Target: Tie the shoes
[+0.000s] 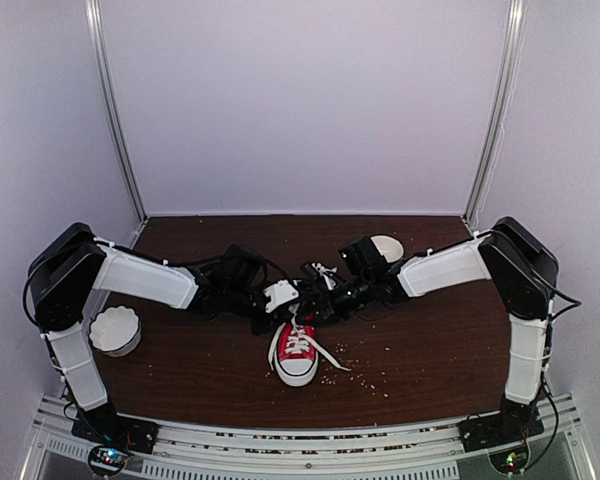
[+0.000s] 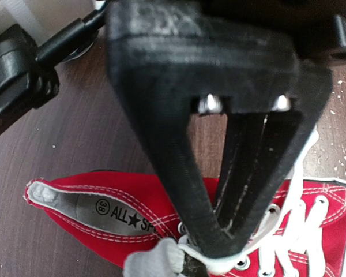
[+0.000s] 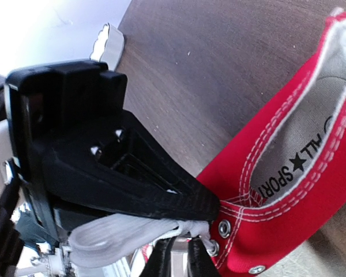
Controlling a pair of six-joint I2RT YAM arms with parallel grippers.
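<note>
The shoe (image 1: 297,355) is a red low-top sneaker lying mid-table, its white toe cap toward the arms' bases. Both grippers meet over its top eyelets. My left gripper (image 1: 296,300) (image 2: 219,248) is shut, pinching a white lace (image 2: 303,225) at its tips beside the shoe (image 2: 121,184) opening. My right gripper (image 1: 326,302) (image 3: 210,206) comes in from the other side, jaws nearly together. A lace loop (image 3: 121,231) lies against its tip by the eyelets of the shoe (image 3: 288,231); whether it is pinched is hidden. A loose lace end (image 1: 325,355) trails right.
A white fluted bowl (image 1: 115,330) stands at the left near my left arm. Another white bowl (image 1: 388,245) sits behind my right gripper and shows in the left wrist view. Crumbs (image 1: 365,372) are scattered right of the shoe.
</note>
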